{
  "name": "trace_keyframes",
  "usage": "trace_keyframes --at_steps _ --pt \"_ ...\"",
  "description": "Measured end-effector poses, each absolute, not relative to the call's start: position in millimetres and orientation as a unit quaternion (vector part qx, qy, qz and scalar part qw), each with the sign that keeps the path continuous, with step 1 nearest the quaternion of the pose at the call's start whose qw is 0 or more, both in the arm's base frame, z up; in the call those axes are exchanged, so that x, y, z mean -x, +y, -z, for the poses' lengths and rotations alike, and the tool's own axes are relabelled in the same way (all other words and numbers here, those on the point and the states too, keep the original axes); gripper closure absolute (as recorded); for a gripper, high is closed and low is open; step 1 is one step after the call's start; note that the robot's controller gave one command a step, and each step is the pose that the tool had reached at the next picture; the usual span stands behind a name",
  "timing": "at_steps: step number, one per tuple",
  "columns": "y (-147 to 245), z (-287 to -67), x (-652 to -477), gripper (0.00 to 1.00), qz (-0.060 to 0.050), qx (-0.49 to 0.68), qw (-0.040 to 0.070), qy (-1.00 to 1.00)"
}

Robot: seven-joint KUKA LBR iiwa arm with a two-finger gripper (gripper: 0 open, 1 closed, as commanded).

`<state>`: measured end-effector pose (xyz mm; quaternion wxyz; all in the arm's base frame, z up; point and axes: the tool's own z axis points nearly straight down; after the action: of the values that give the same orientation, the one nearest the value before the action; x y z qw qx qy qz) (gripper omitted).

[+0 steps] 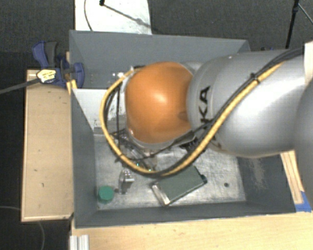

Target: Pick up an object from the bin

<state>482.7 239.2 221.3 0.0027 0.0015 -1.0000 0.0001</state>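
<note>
**Clerk:** What is carrying the items?

**Inspector:** A grey metal bin (83, 155) is sitting under the camera, its sloped walls running down to a scuffed floor. The arm (261, 108) is reaching in from the view's right and covering most of the bin's middle. Its orange cover (155, 100) and a loop of yellow cable (108, 134) are hanging over the back half of the floor.

**Clerk:** And the hand?

**Inspector:** The hand (127, 180) is showing as a small metal tip below the cover, low over the left part of the floor. Whether it is released or clenched I cannot tell, and I am not recording it as grasping anything.

**Clerk:** What is lying near it?

**Inspector:** Two items. The larger, a flat dark grey-green slab (183, 184) with a pale end, is lying near the hand on the view's right. Its long axis is running slantwise, from that pale end at the front up and away to the right. The smaller, a round green cap (105, 194), is sitting in the front left corner, just beside the hand on the view's left.

**Clerk:** Which relation is governing the next move?

**Inspector:** I am judging the cap the nearer. A short shift left and forward would centre the hand over it. The slab would be calling for a grip across its short side.
</note>
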Motion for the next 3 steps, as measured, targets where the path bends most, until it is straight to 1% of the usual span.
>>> trace_keyframes --at_steps 1,2,3 --pt "238.0 -225.0 -484.8 0.00 0.001 0.001 -0.001 -1.000" --pt "243.3 -180.2 -494.9 0.00 0.001 -0.081 -0.002 -0.997" --pt "244.2 -94.6 -513.4 0.00 0.001 -0.224 -0.004 -0.975"
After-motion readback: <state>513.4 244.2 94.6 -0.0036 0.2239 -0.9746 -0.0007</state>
